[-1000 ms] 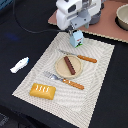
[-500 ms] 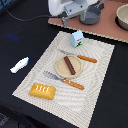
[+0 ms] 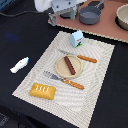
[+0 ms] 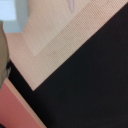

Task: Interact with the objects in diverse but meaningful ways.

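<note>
My gripper hangs at the top edge of the exterior view, above and behind the white-blue-green carton, which stands upright on the beige placemat. Its fingers are blurred and partly cut off, but spread wide open. A brown sausage lies on a round tan plate mid-mat. The golden bread loaf sits at the mat's near corner. A white fish-shaped piece lies on the black table. The grey pot stands on the pink board. The wrist view shows a placemat corner and black table.
A knife and a fork, both with orange handles, flank the plate. A tan bowl stands on the pink board at the exterior view's right. Black tabletop surrounds the mat.
The arm has drawn up and away from the carton toward the top of the exterior view. The carton and the other items have stayed in place.
</note>
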